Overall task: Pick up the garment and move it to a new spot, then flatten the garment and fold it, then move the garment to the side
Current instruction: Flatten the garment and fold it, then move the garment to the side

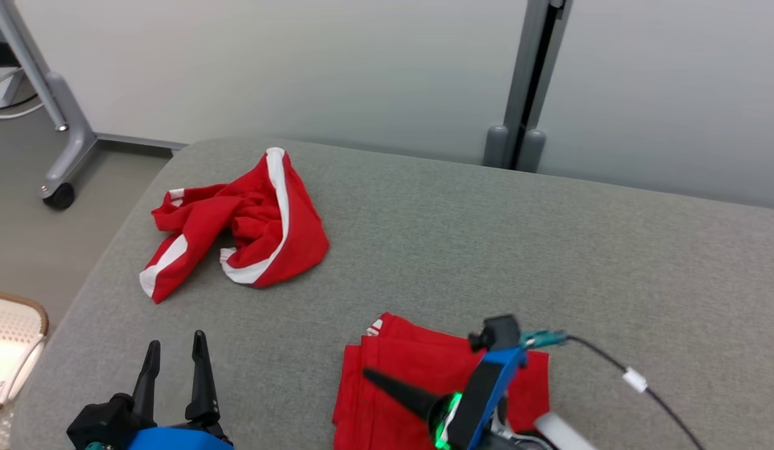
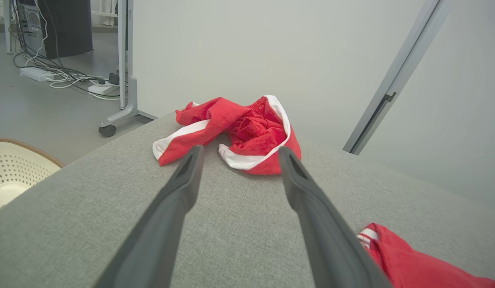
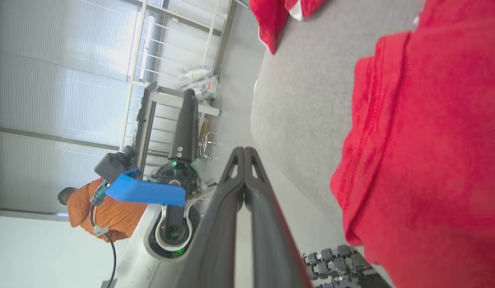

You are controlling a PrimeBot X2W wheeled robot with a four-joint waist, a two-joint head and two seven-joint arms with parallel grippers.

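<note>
I read the left gripper (image 1: 177,340) at the lower left of the head view with its two fingers spread wide and nothing between them. It sits over bare grey table (image 1: 487,237), and in its wrist view the crumpled garment (image 1: 237,225), red with white stripes, lies ahead of the fingertips and apart from them, near the table's far left corner. The right gripper (image 3: 244,151) has its fingers pressed flat together with no cloth between them. In the head view it points left across the folded garment (image 1: 393,375) at the near edge; I cannot tell whether it touches the fabric
</note>
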